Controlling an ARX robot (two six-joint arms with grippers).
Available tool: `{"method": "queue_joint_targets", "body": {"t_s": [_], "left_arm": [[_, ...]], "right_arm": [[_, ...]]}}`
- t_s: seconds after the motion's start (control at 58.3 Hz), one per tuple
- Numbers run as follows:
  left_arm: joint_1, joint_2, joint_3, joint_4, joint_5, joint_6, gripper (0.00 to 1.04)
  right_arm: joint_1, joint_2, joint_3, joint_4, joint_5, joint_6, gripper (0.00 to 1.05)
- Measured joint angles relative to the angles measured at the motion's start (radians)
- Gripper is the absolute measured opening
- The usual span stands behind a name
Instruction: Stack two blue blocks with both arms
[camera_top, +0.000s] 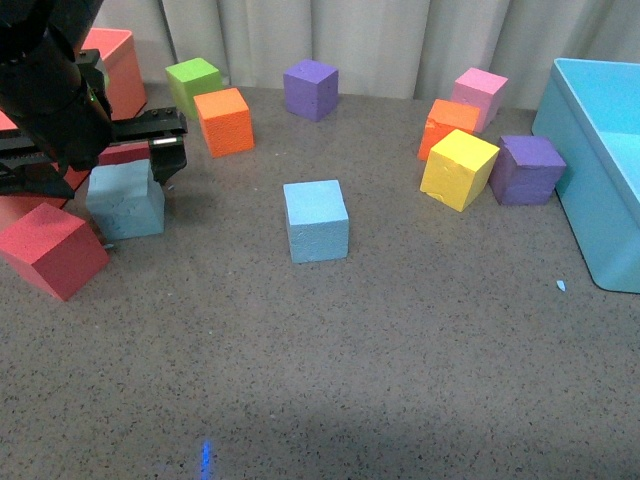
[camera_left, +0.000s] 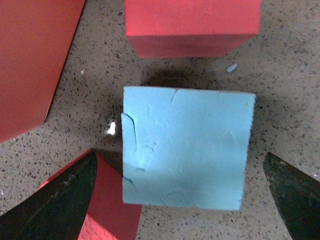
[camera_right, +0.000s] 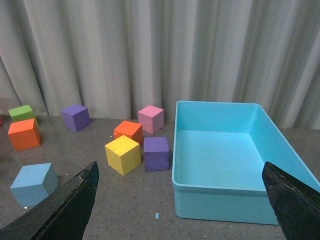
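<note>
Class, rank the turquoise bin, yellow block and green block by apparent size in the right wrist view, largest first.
1. turquoise bin
2. yellow block
3. green block
The green block sits farther away, so both blocks may truly match.

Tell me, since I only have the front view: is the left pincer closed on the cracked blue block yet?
Observer: Not yet. The left wrist view shows the left pincer open, straddling the cracked blue block with a gap showing on both sides.
Reviewer: And the right pincer? It's outside my view.
Observer: The right wrist view shows the right pincer open and empty, with the turquoise bin ahead of it.
</note>
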Motion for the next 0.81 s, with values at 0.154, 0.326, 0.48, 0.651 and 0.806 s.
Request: {"method": "queue_joint_targets", "body": {"t_s": [0.154, 0.326, 0.48, 0.651, 0.806], "left_arm": [[0.008, 0.057, 0.057, -0.03, 0.02, -0.006, 0.98], [0.013, 0.113, 0.114, -0.06, 0.038, -0.011, 0.98], [0.014, 0.14, 0.152, -0.103, 0.039, -0.017, 0.74], [0.008, 0.13, 0.151, -0.113, 0.04, -0.041, 0.55], [-0.026, 0.067, 0.109, -0.115, 0.047, -0.064, 0.51]], "right_arm": [[0.0, 0.0, 0.0, 0.0, 0.0, 0.0, 0.95], [0.0, 0.0, 0.0, 0.0, 0.0, 0.0, 0.95], [0.0, 0.0, 0.0, 0.0, 0.0, 0.0, 0.95], [0.0, 0.0, 0.0, 0.0, 0.0, 0.0, 0.95], [0.0, 0.0, 0.0, 0.0, 0.0, 0.0, 0.95]]}}
